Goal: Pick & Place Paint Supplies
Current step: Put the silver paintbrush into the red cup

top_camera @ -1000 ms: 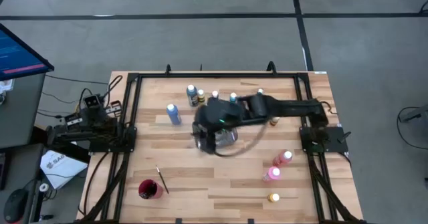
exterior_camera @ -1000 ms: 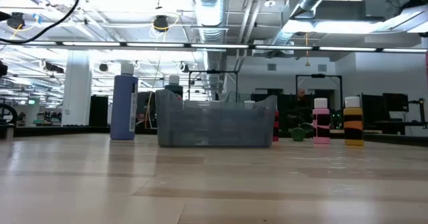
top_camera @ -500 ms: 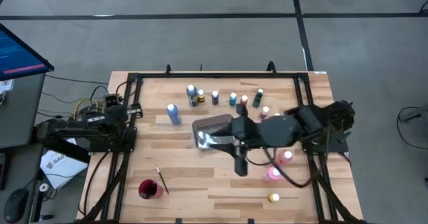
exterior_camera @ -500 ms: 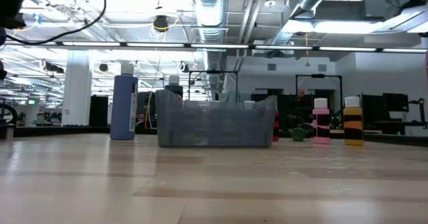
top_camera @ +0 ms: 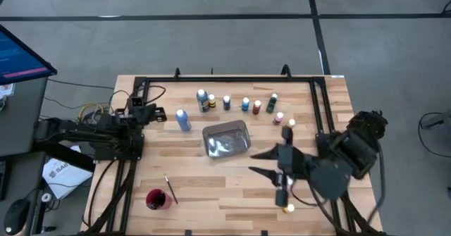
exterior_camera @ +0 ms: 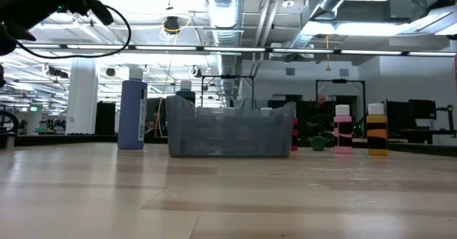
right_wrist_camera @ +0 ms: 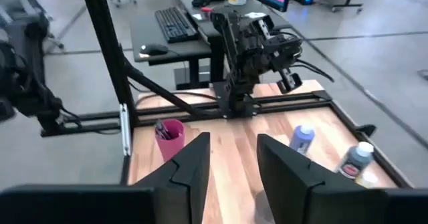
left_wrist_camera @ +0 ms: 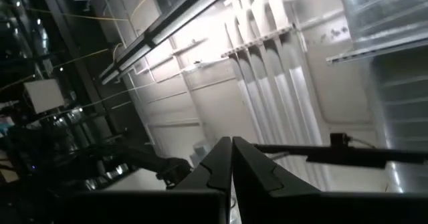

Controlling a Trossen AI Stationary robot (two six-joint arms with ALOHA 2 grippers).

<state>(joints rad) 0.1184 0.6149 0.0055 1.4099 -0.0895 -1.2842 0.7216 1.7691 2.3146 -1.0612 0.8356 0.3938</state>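
Paint bottles (top_camera: 243, 104) unmoved; right tool (top_camera: 262, 163) now off tray (top_camera: 225, 138).

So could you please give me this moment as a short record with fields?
tray: grey tray mid-table, nothing in it that shows
bottles: row behind tray; blue bottle to its left
cup: red cup at front left, brush beside it
left gripper: shut, at left edge
right gripper: open, empty, front right

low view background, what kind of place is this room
Most likely an open lab or workshop floor, not a home: bare silver ducts run under the ceiling, long strip lights hang in rows, and a desk with a keyboard stands beside the wooden table.
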